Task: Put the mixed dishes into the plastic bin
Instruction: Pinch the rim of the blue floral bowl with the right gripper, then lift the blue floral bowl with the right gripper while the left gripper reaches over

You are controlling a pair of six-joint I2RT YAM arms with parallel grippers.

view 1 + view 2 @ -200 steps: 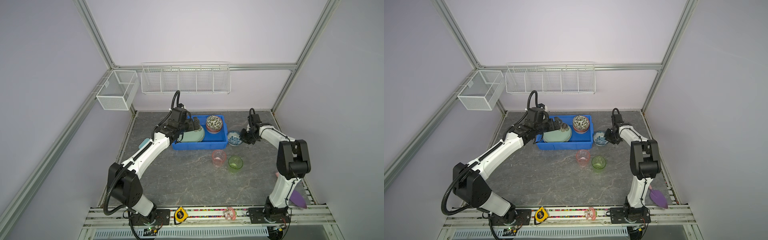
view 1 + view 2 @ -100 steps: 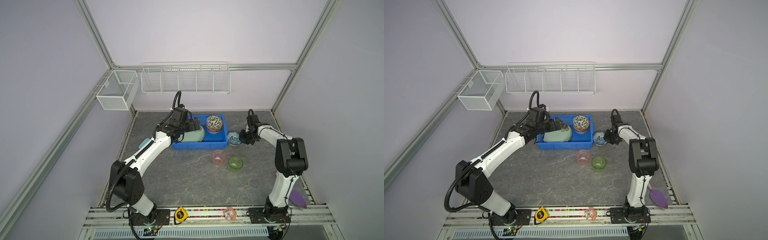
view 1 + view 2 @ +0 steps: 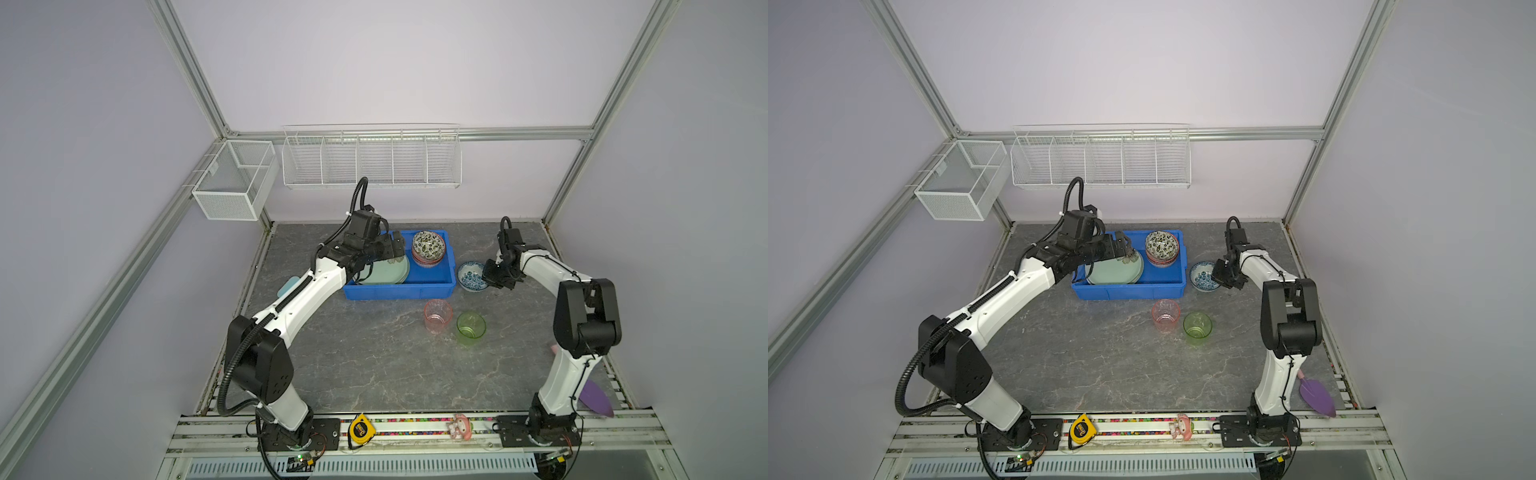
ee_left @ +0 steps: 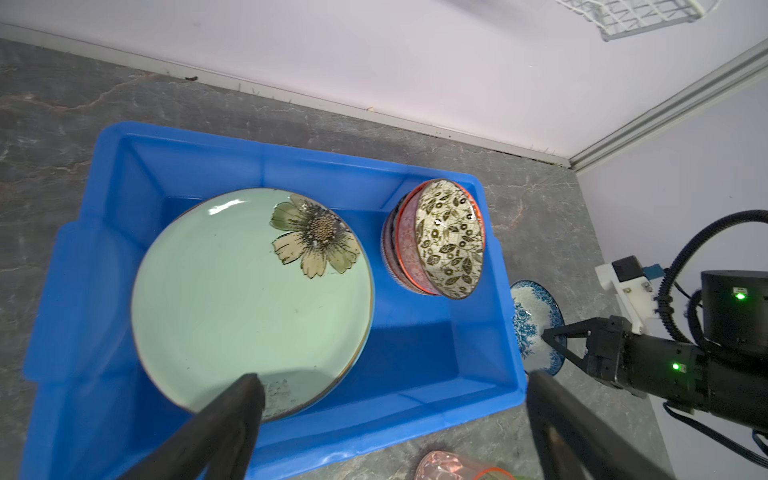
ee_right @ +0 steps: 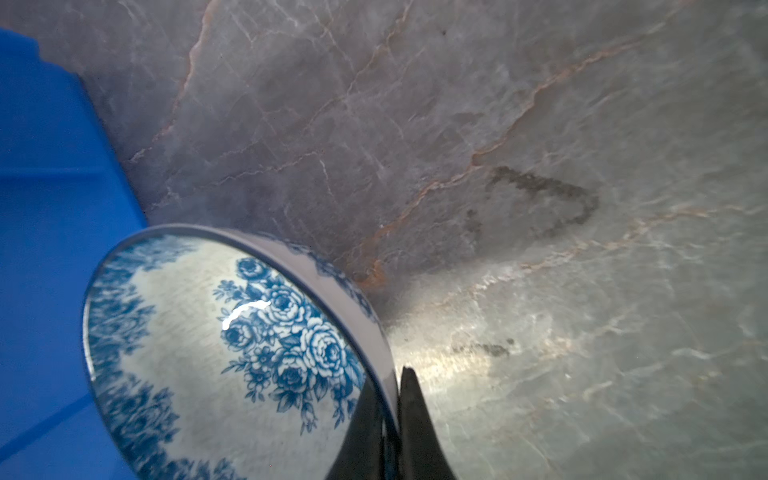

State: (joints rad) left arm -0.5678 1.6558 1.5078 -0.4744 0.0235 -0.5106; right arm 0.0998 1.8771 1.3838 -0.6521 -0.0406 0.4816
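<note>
So the right end effector (image 5: 390,386) is pinched down narrow on the rim of the blue-and-white bowl (image 5: 232,340), one finger inside and one outside. In both top views the bowl (image 3: 471,277) looks like it's sitting on the desk (image 3: 374,353) just beside the right end of the plastic bin (image 3: 399,291), not in it yet. My take on doing this bit well: a rim pinch on glazed ceramic is slippery, so lift straight up first and clear the bin's rolled edge before swinging across. Keep the bowl fairly level so it doesn't pivot in the grip. Then set it down on the open blue floor near the front, or nest it on the stack of patterned bowls (image 4: 449,241), rather than dropping it onto the pale green plate (image 4: 249,299). The left end effector (image 4: 392,384) hangs wide open and empty over the plate end of the bin, so I'd keep some room from it. The pink cup (image 3: 437,316) and green cup (image 3: 471,328) are out on the desk in front of the bin too. Compared with a second ago, the right fingers have closed in on the rim, while the bowl looks to be in about the same spot, so no lift yet. The left arm has barely shifted and stays open.
</note>
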